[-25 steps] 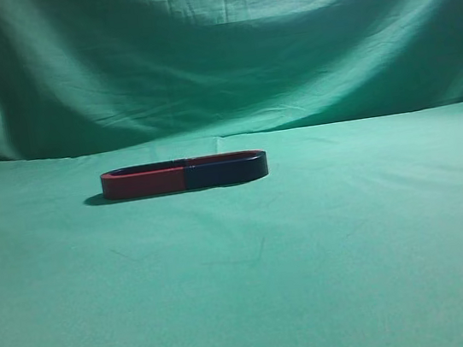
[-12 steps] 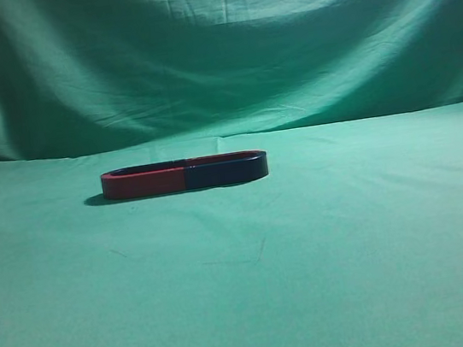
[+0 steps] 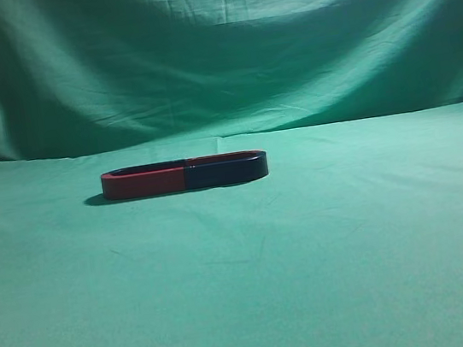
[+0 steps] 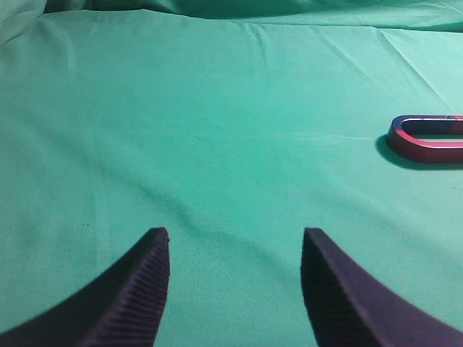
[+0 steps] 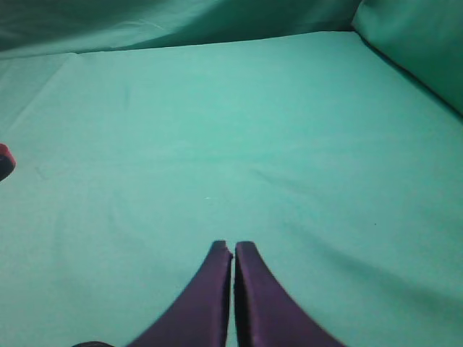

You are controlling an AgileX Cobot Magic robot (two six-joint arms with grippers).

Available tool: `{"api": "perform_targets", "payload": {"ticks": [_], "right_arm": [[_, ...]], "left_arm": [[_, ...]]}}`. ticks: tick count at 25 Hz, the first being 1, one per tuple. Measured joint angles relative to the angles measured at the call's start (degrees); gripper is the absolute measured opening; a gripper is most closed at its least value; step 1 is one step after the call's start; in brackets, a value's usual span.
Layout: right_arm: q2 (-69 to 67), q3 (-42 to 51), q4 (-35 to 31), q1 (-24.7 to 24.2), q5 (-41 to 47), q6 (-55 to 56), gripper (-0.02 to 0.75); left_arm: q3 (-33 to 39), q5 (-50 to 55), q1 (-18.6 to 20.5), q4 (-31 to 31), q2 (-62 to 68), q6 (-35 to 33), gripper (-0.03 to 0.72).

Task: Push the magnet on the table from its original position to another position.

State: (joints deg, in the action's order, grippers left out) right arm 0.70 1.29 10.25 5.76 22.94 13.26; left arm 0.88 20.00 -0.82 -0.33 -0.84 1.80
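A flat oblong magnet (image 3: 184,176), red on its left half and dark blue on its right, lies on the green cloth left of the middle in the exterior view. Its red end shows at the right edge of the left wrist view (image 4: 427,140), and a small bit of it at the left edge of the right wrist view (image 5: 4,160). My left gripper (image 4: 235,235) is open and empty, well short and left of the magnet. My right gripper (image 5: 233,247) is shut on nothing, far right of the magnet. Neither gripper shows in the exterior view.
Green cloth (image 3: 313,265) covers the table and hangs as a backdrop (image 3: 222,45) behind it. A raised fold of the cloth stands at the upper right of the right wrist view (image 5: 419,43).
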Motion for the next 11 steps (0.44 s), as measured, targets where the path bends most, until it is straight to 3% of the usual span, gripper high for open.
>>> {"api": "perform_targets", "payload": {"ticks": [11], "right_arm": [[0.0,0.0,0.1,0.0,0.0,-0.4,0.000]], "left_arm": [[0.0,0.0,0.0,0.0,0.0,0.0,0.372]]}}
